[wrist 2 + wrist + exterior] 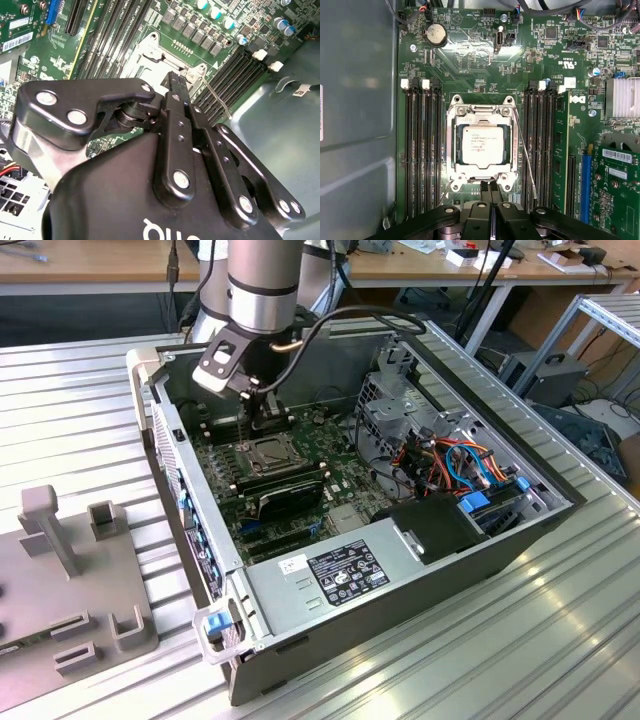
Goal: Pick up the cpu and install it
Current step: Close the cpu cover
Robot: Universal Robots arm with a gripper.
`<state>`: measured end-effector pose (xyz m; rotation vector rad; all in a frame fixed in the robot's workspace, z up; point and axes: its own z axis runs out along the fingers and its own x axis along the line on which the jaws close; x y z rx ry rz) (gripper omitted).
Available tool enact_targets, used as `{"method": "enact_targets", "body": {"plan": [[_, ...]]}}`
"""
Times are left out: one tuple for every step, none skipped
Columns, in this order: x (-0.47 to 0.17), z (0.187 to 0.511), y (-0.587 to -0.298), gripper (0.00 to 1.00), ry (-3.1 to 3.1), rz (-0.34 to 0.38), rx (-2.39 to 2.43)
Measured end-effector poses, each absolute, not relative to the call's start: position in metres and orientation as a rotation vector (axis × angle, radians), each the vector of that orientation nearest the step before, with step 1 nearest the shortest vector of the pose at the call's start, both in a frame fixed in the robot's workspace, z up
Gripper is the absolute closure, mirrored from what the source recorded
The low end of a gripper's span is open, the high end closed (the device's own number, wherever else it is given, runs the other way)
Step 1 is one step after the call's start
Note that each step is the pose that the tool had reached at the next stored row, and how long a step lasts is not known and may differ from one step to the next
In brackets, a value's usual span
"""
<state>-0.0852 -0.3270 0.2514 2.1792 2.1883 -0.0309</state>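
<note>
Tool [490,186] narrow, jaws together, holding nothing — nr socket [480,111] edge; cpu [481,146] seated inside.

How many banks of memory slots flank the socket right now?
2. One bank runs along one side of the socket, the other along the opposite side, with the cpu seated between them. Their ends near the gripper may be hidden.

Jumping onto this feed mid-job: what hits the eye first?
The open computer case lies on the ribbed metal table, with the arm reaching down into it. In the first wrist view the silver cpu lies in the socket at the middle of the green board, between rows of dark memory slots, and the gripper, fingers shut, hangs at the socket's edge.
</note>
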Motion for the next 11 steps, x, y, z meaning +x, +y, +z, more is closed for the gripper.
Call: {"method": "enact_targets", "body": {"plan": [[-0.083,0.251,-0.327,0.89,2.188,-0.031,2.179],[-0.08,0.251,-0.327,0.89,2.188,-0.031,2.179],[-0.077,0.251,-0.327,0.89,2.188,-0.031,2.179],[-0.074,0.251,-0.327,0.89,2.188,-0.031,2.179],[-0.071,0.251,-0.327,0.89,2.189,-0.031,2.179],[-0.068,0.251,-0.327,0.89,2.189,-0.031,2.179],[-0.065,0.251,-0.327,0.89,2.188,-0.031,2.179],[-0.061,0.251,-0.327,0.89,2.189,-0.031,2.179],[-0.059,0.251,-0.327,0.89,2.189,-0.031,2.179],[-0.055,0.251,-0.327,0.89,2.188,-0.031,2.179],[-0.053,0.251,-0.327,0.89,2.188,-0.031,2.179]]}}
